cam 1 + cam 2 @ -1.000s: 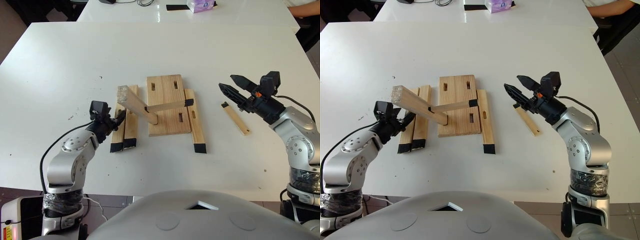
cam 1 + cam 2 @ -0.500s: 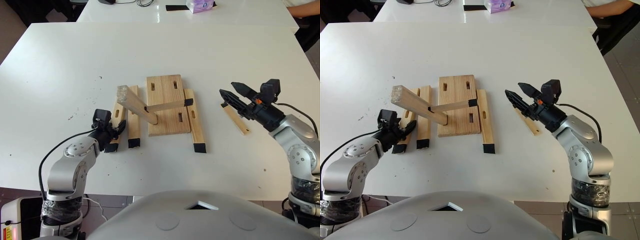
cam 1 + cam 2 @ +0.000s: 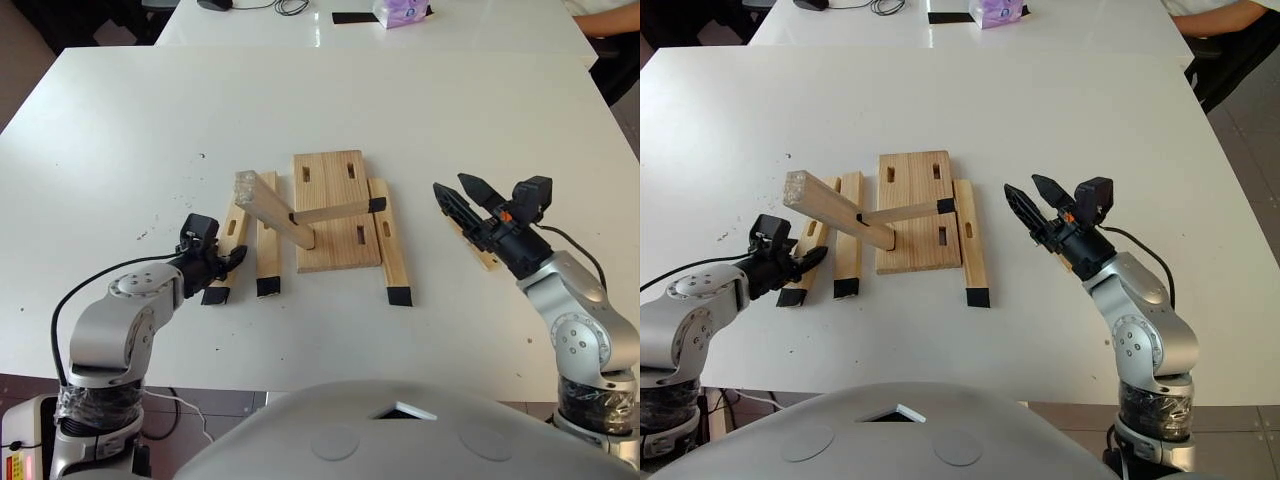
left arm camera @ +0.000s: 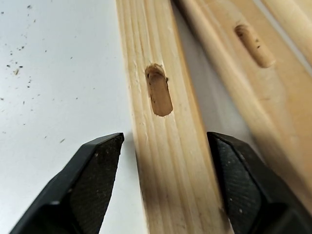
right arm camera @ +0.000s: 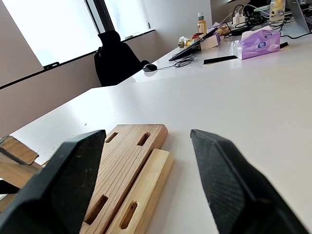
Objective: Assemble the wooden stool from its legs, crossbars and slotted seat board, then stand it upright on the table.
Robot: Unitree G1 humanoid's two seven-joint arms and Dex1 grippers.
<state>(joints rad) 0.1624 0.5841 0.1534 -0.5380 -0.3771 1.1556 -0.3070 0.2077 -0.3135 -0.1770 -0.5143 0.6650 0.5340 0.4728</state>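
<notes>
**Head views.** Find the slotted seat board (image 3: 328, 168) flat on the white table (image 3: 130, 120), slots up. See a tilted leg (image 3: 272, 208) with its low end on the board's near left corner, and a crossbar (image 3: 335, 210) running from its side across the board. Cannot tell whether either joint is seated. Count three more legs lying flat: right-hand leg (image 3: 390, 250) against the board's right edge, middle leg (image 3: 265, 255) just left of the board, outer leg (image 3: 231, 238) beside that. Spot a loose crossbar (image 3: 483, 257) on the right, partly hidden under the right gripper (image 3: 1025, 187), spread wide above it and holding nothing. Place the left gripper (image 3: 230, 260) low at the outer leg's near end.

**Left wrist view.** Shows the black fingers (image 4: 83, 190) parted either side of the outer leg, just short of its slot (image 4: 159, 90). Note a sliver of table between one pad and the wood: straddling, no clamp.

**Right wrist view.** Shows both pads (image 5: 229, 180) far apart with nothing between. Beyond them, see the seat board with the right-hand leg alongside.

**Progress, as judged.** Early. At most one leg and one crossbar started. Left to do: three legs, the loose crossbar, seating every joint, then standing the stool upright.
</notes>
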